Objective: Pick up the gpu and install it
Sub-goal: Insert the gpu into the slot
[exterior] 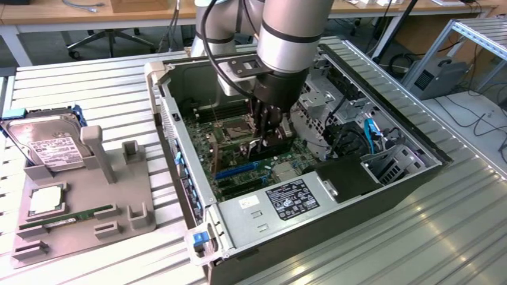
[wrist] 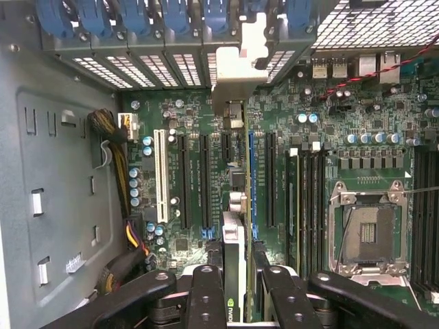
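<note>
A robot gripper (exterior: 265, 127) reaches down inside an open computer case (exterior: 412, 178). Its jaws are closed on the gpu (wrist: 233, 253), holding the card edge-on above the case's motherboard (wrist: 199, 116), apparently to line it up with an expansion slot.

1. The open computer case (exterior: 237, 237) lies on its side on the slatted table (exterior: 443, 237).
2. The gripper (exterior: 265, 133) reaches down inside it, over the motherboard (exterior: 237, 151).
3. The gpu (wrist: 234, 274) stands on edge between its fingers (wrist: 206, 295).
4. To the exterior view's left sits a holder tray (exterior: 79, 231), carrying a hard drive (exterior: 51, 145) and a memory stick (exterior: 67, 218).
</note>
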You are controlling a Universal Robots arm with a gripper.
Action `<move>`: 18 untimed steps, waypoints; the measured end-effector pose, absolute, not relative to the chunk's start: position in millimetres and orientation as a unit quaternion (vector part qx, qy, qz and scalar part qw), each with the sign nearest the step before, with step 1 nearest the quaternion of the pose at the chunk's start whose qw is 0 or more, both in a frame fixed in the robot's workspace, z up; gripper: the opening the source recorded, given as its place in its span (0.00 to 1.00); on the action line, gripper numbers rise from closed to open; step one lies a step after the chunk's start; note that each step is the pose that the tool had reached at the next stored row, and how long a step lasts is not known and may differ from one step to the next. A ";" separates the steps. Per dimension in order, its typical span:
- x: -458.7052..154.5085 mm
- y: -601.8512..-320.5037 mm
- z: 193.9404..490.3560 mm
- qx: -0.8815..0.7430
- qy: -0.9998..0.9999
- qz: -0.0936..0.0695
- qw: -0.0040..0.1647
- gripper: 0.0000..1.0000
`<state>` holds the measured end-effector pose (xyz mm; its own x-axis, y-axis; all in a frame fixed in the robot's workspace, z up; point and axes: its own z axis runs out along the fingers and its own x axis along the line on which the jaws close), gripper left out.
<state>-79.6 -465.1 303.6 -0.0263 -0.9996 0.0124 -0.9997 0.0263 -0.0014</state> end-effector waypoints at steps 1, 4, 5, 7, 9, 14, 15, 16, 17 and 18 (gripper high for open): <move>-79.9 -465.1 303.5 0.698 -0.716 0.005 0.004 0.27; -81.7 -465.1 303.1 0.698 -0.716 0.005 0.004 0.27; -82.3 -465.1 302.9 0.698 -0.716 0.005 0.004 0.27; -83.5 -465.0 302.4 0.698 -0.716 0.005 0.004 0.27; -85.2 -464.7 301.9 0.698 -0.716 0.005 0.004 0.27; -87.3 -462.8 300.6 0.698 -0.716 0.005 0.004 0.27; -87.6 -462.4 300.2 0.698 -0.716 0.005 0.004 0.27; -87.9 -462.1 299.7 0.698 -0.716 0.005 0.004 0.27; -88.3 -461.8 299.1 0.698 -0.716 0.005 0.004 0.27; -88.6 -461.6 298.3 0.698 -0.716 0.005 0.004 0.27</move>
